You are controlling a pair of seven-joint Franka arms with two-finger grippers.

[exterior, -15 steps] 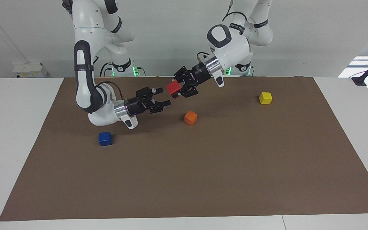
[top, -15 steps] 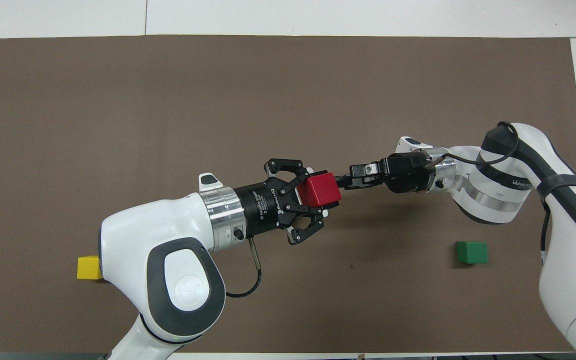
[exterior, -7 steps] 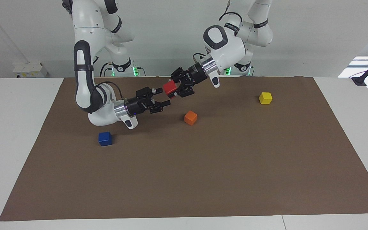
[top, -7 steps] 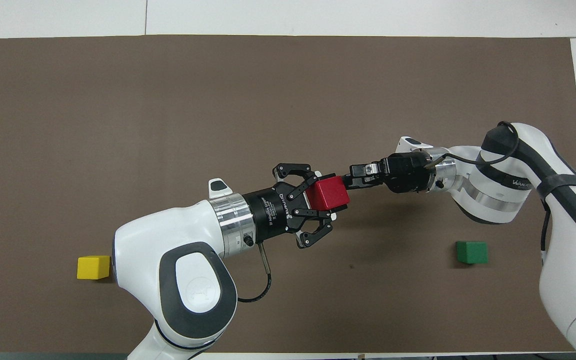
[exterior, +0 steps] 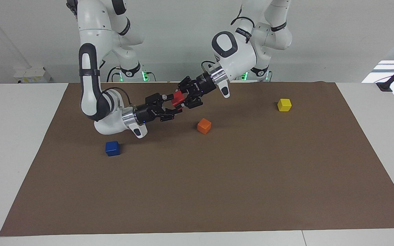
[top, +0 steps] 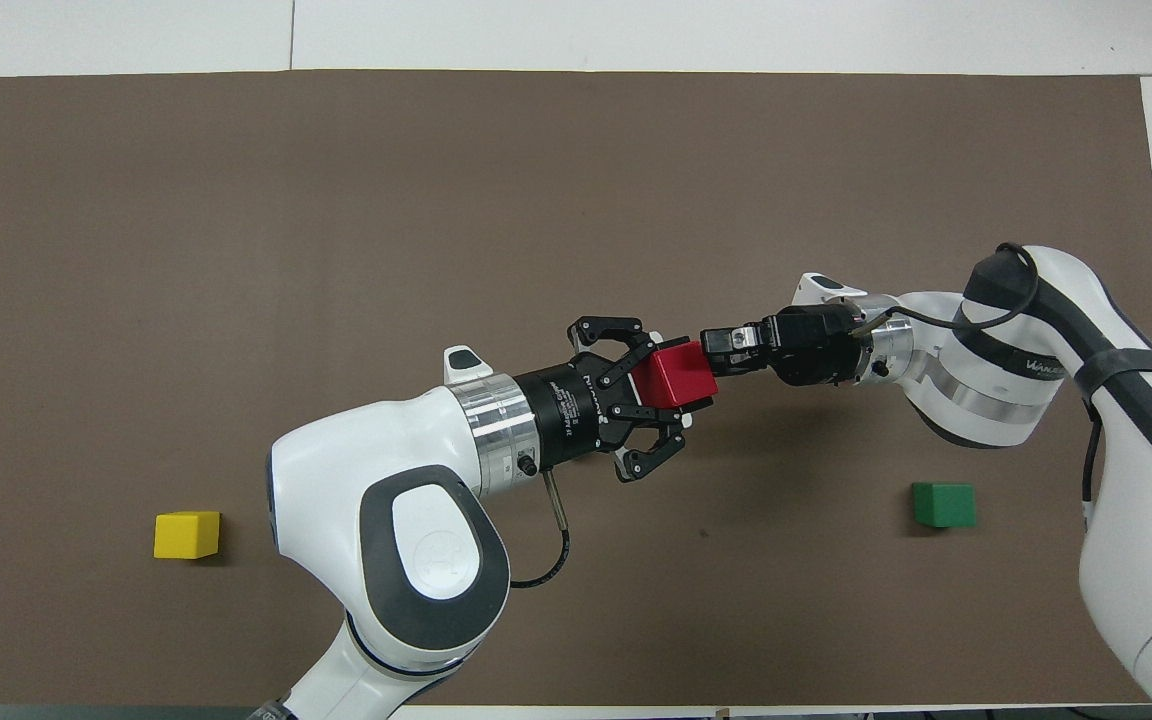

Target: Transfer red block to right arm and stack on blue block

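Starting at the right arm's end of the mat (exterior: 217,191): blue block (exterior: 112,148) lying alone, below the bent right arm (exterior: 91,92) and well apart from the handover.

Next, right gripper (exterior: 173,103), raised over the mat's middle, forearm low and nearly level, wrist pointing toward the left arm's end. Jaws spread wide, holding nothing.

Right at the mouth of those jaws, up in the air: red block (exterior: 176,98), riding nearer the upper finger than the lower. Cannot tell whether already touching a finger. Probably needs a little more reach before closing, so that the block sits squarely between the pads.

Then left gripper (exterior: 182,98), sloping down from a high elbow to meet the right one head-on, pinching the red block by two opposite faces and leaving the other faces free.

Further along, on the mat: orange block (exterior: 204,126), then yellow block (exterior: 284,105), both clear of the arms.
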